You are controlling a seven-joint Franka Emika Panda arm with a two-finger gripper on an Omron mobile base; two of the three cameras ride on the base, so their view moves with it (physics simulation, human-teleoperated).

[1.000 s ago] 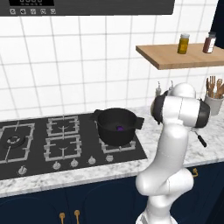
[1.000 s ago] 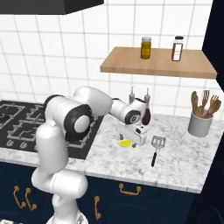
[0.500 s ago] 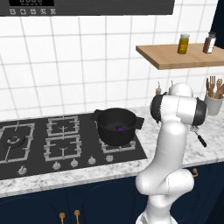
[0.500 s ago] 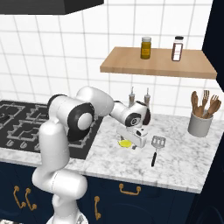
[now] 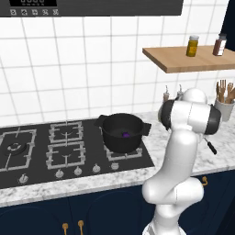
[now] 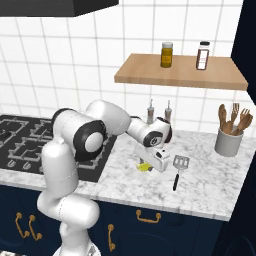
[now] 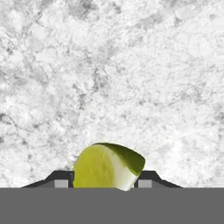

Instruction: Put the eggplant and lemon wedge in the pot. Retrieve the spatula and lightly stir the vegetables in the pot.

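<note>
Tool down on the lemon wedge, eggplant in the pot.

From the left: the squat black pot [image 5: 121, 132] sits on the stove's right-hand burner, two stubby handles out, with the small glossy purple eggplant [image 5: 125, 135] at its bottom. Further right, on the marble surface [image 6: 210, 175], the tool [image 6: 146, 167] is lowered over the lemon wedge [image 7: 108, 167], a bright yellow-green piece with darker rind along its top edge; the fingertips [image 7: 61, 179] sit against both its sides, jaws narrowed around it. Just beyond lies the spatula [image 6: 178, 170], silver blade, dark handle.
</note>
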